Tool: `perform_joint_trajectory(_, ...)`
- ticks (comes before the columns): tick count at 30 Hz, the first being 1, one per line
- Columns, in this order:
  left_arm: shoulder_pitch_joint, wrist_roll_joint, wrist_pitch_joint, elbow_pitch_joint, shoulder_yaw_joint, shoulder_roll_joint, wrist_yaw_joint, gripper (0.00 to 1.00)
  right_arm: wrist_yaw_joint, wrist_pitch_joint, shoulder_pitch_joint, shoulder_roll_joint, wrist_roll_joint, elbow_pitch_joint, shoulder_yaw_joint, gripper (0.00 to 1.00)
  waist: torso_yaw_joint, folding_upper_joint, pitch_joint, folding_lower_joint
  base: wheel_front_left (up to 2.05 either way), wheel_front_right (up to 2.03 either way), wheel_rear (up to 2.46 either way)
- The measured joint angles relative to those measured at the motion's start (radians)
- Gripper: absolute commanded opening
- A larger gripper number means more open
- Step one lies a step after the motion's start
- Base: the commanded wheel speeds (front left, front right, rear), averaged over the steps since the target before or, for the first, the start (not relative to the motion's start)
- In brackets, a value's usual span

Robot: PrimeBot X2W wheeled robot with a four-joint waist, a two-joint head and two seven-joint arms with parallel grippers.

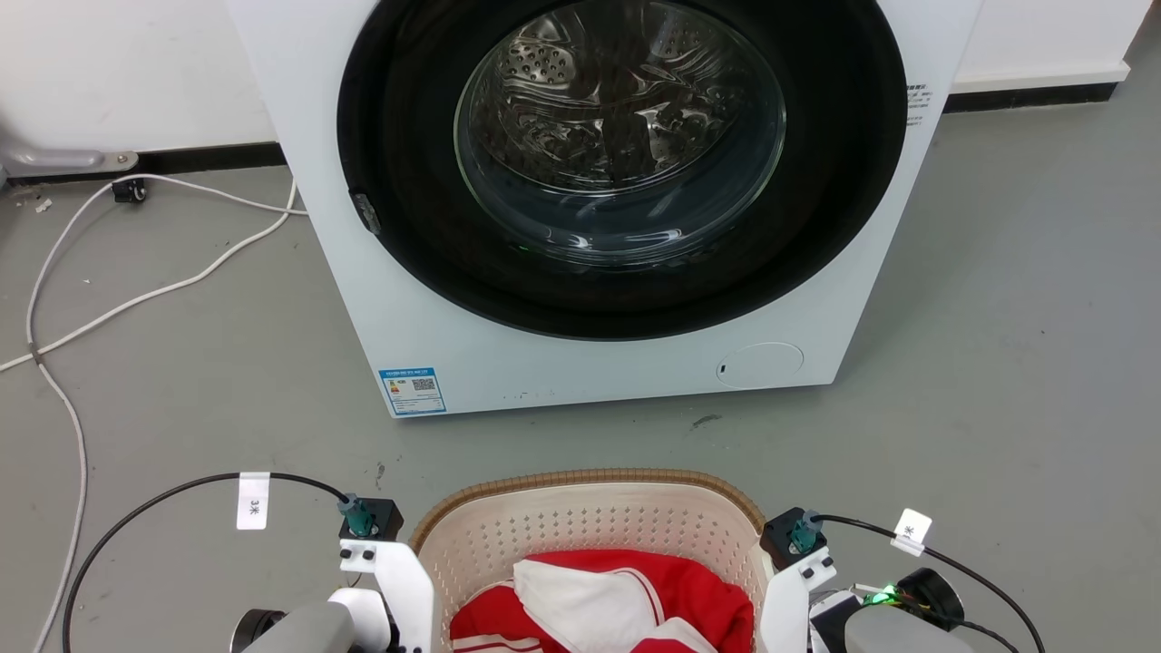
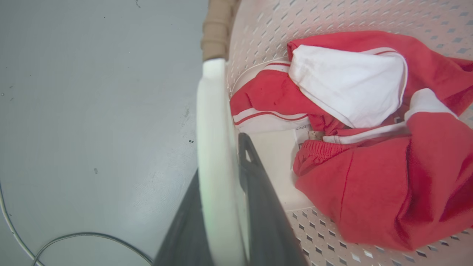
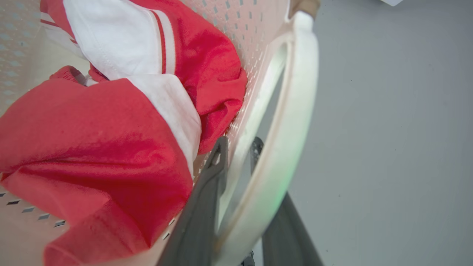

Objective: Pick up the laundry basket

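Washer [image 1: 599, 181] blocks the way at twelve o'clock of the laundry basket [image 1: 590, 526]; bare floor [image 1: 998, 363] lies open at three, white cables [image 1: 136, 299] trail at ten.

One washer [image 1: 580, 363] stands at the far side of the floor [image 1: 998, 363]. It has one round door [image 1: 626, 136], one blue label [image 1: 413, 390] at its near left corner and one round hatch cover [image 1: 760, 365] at its near right.

One laundry basket [image 1: 590, 517] sits near. It has two white handles, the left handle [image 2: 212, 147] and the right handle [image 3: 295, 92].

There are two claws, the left claw [image 2: 220, 162] and the right claw [image 3: 239, 144], each with two dark fingers [image 2: 258, 192].

The red and white clothing [image 1: 617, 589] in the basket cannot be counted in pieces.

There are two black cables, a left cable [image 1: 163, 494] and a right cable [image 1: 961, 562]. Each carries one white tag: the left tag [image 1: 253, 500] and the right tag [image 1: 912, 531].

White cord [image 1: 163, 290] crosses the floor at far left; whether it is one or several cannot be told.
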Motion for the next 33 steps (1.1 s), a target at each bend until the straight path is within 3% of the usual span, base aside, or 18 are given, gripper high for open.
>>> perform_joint_trajectory(33,-0.004,-0.044,-0.009,0.002,-0.042,0.003,0.0,0.0,0.0,0.0,0.0,0.0,0.008,0.002,0.006,0.0,0.005,0.0,0.0,0.0,0.0,0.0,0.0)
